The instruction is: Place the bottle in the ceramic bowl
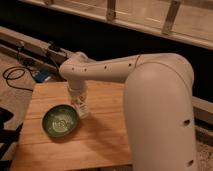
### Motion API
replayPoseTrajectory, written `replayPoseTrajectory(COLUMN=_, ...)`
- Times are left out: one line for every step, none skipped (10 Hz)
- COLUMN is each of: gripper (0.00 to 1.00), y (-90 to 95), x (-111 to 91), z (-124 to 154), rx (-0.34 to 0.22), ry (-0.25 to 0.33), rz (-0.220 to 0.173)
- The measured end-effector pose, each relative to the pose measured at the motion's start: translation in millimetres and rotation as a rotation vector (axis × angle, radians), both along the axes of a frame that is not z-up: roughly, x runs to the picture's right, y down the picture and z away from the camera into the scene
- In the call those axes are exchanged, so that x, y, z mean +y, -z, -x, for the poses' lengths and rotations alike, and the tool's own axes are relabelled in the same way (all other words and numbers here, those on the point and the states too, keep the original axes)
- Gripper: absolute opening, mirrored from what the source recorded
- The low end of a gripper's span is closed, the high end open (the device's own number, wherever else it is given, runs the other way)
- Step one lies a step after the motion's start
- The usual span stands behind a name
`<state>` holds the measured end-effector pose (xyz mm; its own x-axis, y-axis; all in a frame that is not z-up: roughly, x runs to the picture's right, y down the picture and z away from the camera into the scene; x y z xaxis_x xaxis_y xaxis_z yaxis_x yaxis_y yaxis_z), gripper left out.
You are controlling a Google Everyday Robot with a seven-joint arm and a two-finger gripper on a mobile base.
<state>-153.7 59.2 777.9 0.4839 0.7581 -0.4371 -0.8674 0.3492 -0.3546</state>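
The dark green ceramic bowl [60, 121] with a lighter swirl inside sits on the left part of the wooden table [105, 135]. My gripper [81, 106] points straight down from the white arm, just off the bowl's right rim. It is shut on the whitish bottle [82, 109], which is held upright. The bottle's lower end is above the tabletop beside the bowl. The gripper hides the bottle's top.
The arm's large white housing [160, 110] fills the right side of the view and covers the table's right part. Black cables and a blue box [42, 75] lie on the floor behind the table's left corner. A dark wall with a railing [150, 20] runs behind.
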Motion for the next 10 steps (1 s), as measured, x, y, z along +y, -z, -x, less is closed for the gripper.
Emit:
replayPoseTrajectory(gripper=0.00, y=6.1, x=5, z=13, rx=-0.031, ry=0.030, rz=-0.006)
replayPoseTrajectory(gripper=0.00, y=9.5, x=10, z=27, rx=-0.057, ry=0.048, rz=0.000)
replayPoseTrajectory(gripper=0.00, y=10.5, x=18, z=49, rx=-0.097, ry=0.084, rz=0.007)
replayPoseTrajectory(gripper=0.00, y=9.6, x=22, z=64, rx=-0.123, ry=0.109, rz=0.013)
replayPoseTrajectory(gripper=0.00, y=8.8, x=26, z=82, rx=-0.150, ry=0.142, rz=0.019)
replayPoseTrajectory(gripper=0.00, y=9.5, x=30, z=97, rx=-0.173, ry=0.170, rz=0.023)
replayPoseTrajectory(gripper=0.00, y=10.4, x=36, z=118, rx=-0.200, ry=0.209, rz=0.028)
replayPoseTrajectory(gripper=0.00, y=10.7, x=38, z=124, rx=-0.205, ry=0.221, rz=0.032)
replayPoseTrajectory(gripper=0.04, y=10.8, x=38, z=124, rx=-0.204, ry=0.222, rz=0.032)
replayPoseTrajectory(gripper=0.14, y=8.7, x=36, z=119, rx=-0.197, ry=0.222, rz=0.028)
